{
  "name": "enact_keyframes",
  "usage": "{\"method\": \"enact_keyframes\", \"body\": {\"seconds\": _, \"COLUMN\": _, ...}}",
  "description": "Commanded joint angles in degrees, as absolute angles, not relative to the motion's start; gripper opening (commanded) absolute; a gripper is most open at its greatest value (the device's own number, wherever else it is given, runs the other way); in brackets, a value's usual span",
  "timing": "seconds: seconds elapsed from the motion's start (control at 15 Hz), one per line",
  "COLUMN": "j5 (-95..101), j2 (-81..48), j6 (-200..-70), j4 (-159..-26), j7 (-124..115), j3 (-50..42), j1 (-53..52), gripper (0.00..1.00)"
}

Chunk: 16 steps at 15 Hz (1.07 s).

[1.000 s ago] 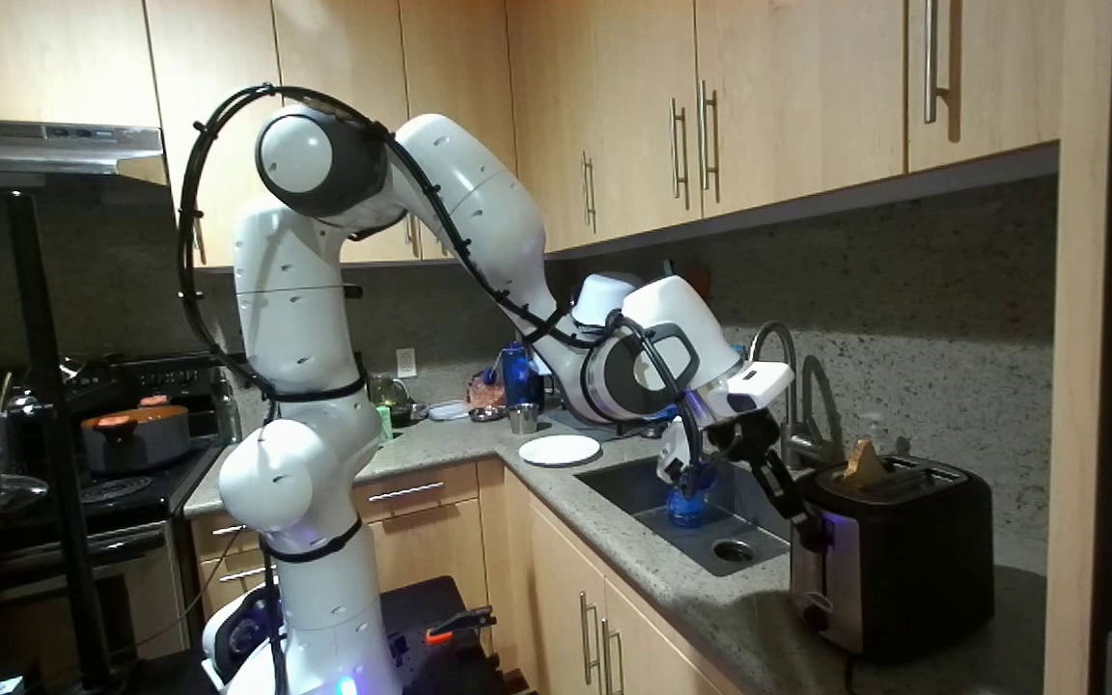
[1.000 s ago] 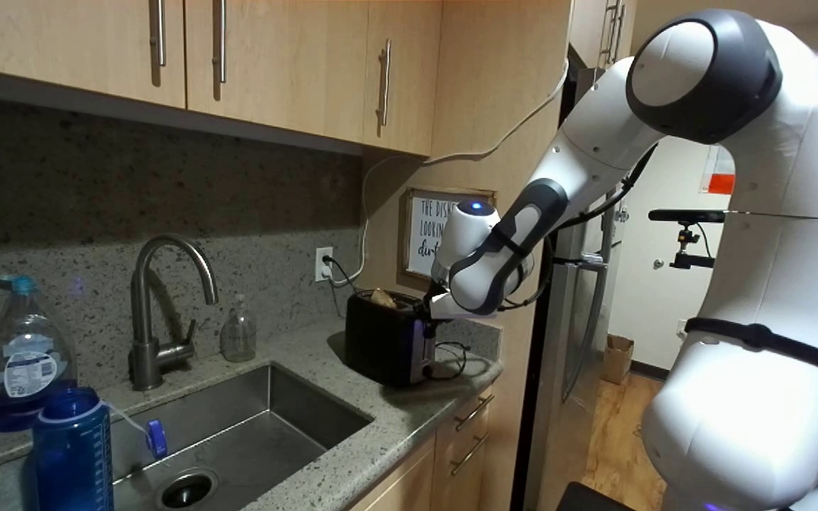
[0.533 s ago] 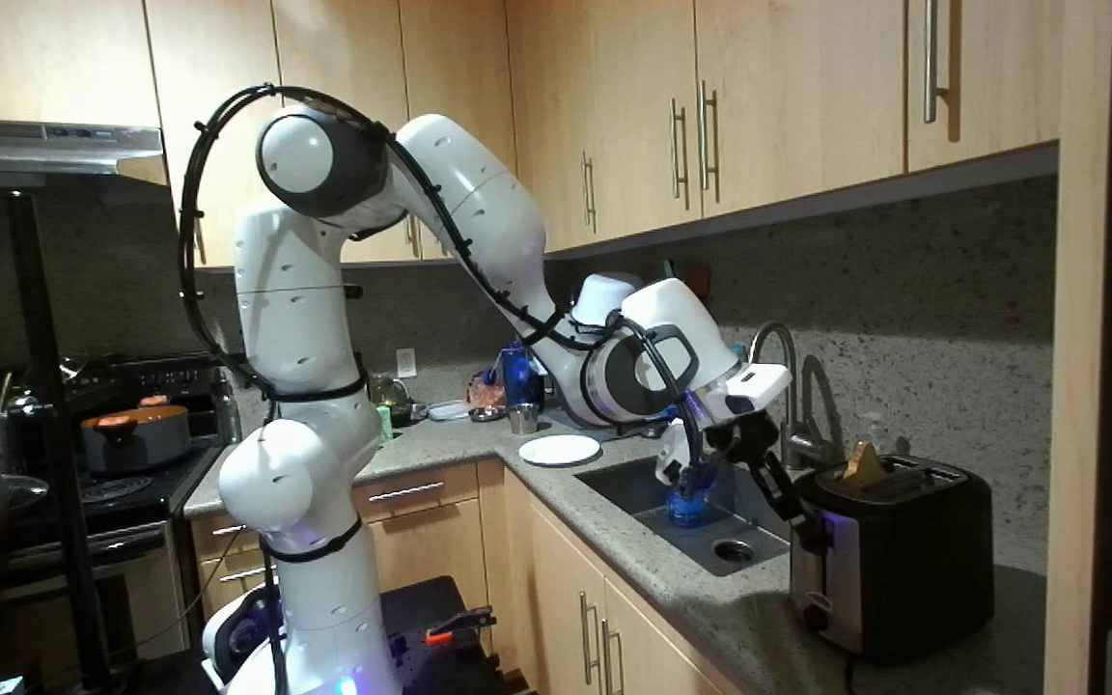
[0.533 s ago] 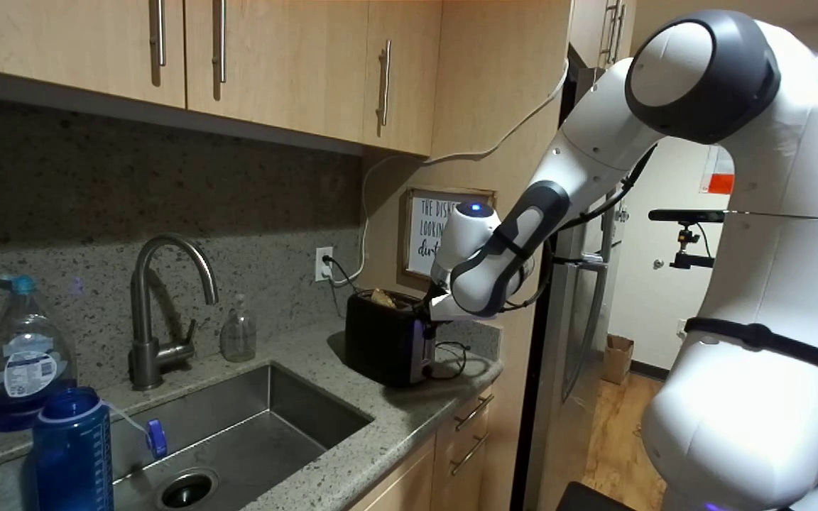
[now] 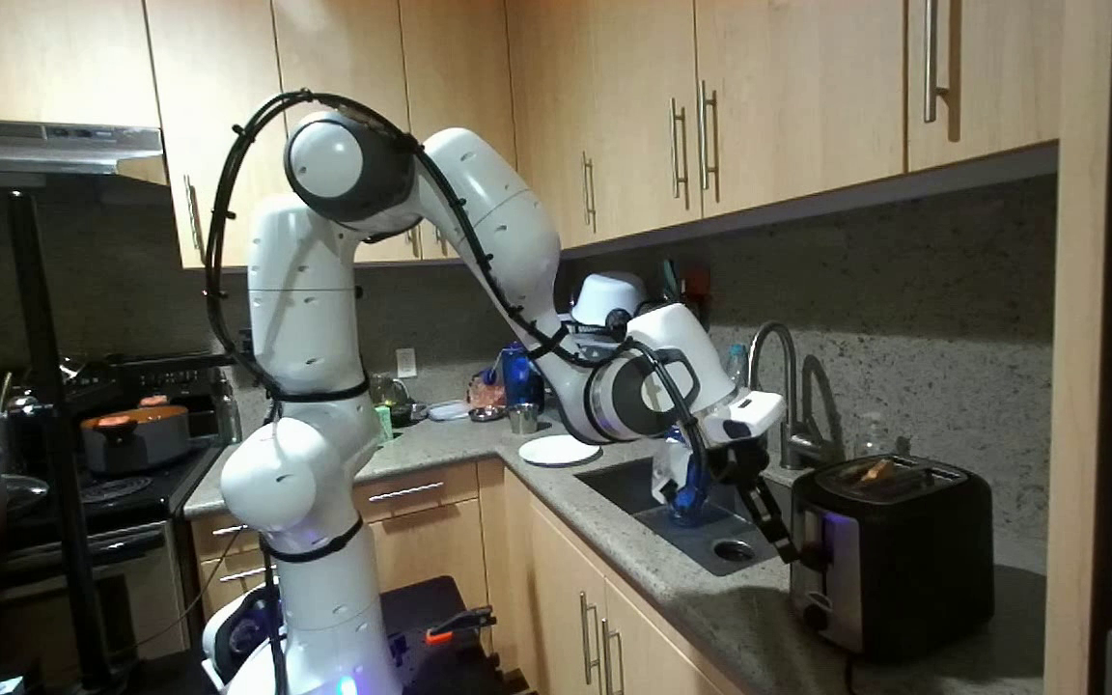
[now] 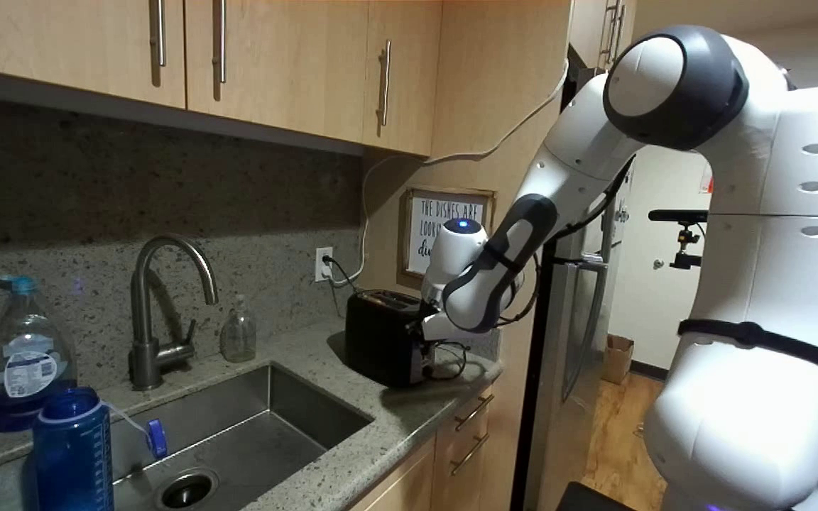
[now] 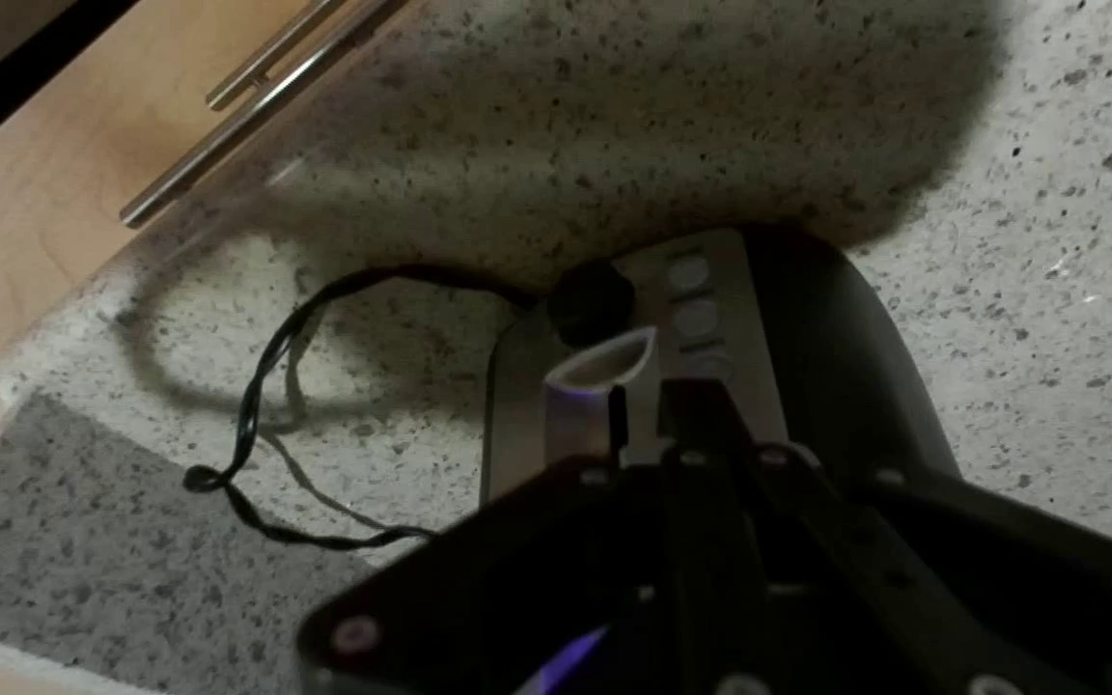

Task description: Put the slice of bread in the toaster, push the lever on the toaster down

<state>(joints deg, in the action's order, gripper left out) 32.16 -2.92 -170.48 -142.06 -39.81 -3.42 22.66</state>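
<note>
- Toaster (image 6: 377,344): dark, metal-fronted, upright on the worktop (image 6: 306,339).
- Bread (image 5: 879,471): in a slot of the toaster, sunk low, its top edge showing.
- Tool (image 5: 790,552): slanting down to the toaster's metal front; narrow, its fingers together.
- Lever (image 5: 815,557): on the toaster's metal front, just beside the tool's tips; touching or apart, cannot tell.
- Knob (image 7: 593,301): dark, round, low on the toaster's front, next to a row of buttons (image 7: 695,317).
- Cord (image 7: 249,420): dark, twisted, looped on the worktop beside the toaster.
- Sink (image 6: 302,406): metal, set into the worktop near the toaster.
- Clear bottle (image 6: 238,335): upright, between the toaster and the tap (image 6: 142,305).
- Plate (image 5: 559,450): white, well apart from the toaster, past the sink.
- Blue bottle (image 6: 72,458): well apart from the toaster.
- Sign (image 6: 427,231): framed, lettered, hung near the toaster.
</note>
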Motion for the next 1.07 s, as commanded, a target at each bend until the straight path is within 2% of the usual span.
{"method": "enact_keyframes", "body": {"seconds": 0.0, "j5": 33.16, "j2": -5.47, "j6": -170.89, "j4": -142.49, "j7": -40.90, "j3": -3.32, "j1": 21.97, "gripper": 0.00}}
{"method": "enact_keyframes", "body": {"seconds": 0.4, "j5": 33.10, "j2": -8.10, "j6": -170.42, "j4": -142.55, "j7": -40.90, "j3": -3.87, "j1": 21.49, "gripper": 0.00}}
{"method": "enact_keyframes", "body": {"seconds": 1.0, "j5": 32.78, "j2": 0.47, "j6": -167.25, "j4": -142.99, "j7": -39.90, "j3": -4.93, "j1": 22.09, "gripper": 0.00}}
